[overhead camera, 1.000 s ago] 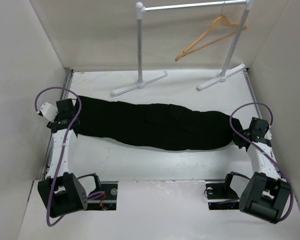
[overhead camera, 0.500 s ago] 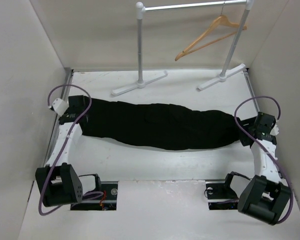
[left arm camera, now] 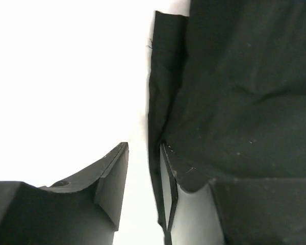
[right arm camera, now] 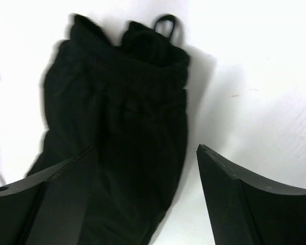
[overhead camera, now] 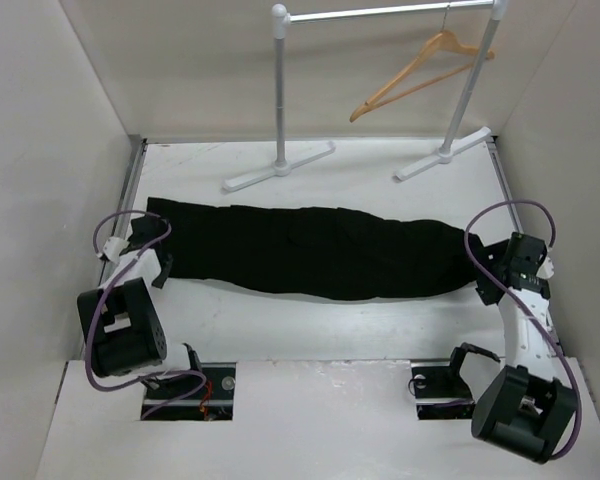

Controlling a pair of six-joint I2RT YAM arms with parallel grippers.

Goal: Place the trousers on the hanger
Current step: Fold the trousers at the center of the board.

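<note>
Trousers lie stretched flat across the table from left to right, well apart from the hanger, which hangs by its hook on the grey rail at the back (tilted, one end lower). The left hand sits at the garment's left end with its fingers narrowly parted, the fabric edge just beside one finger and nothing clamped. The right hand hovers over the right end, fingers spread wide, holding nothing.
</note>
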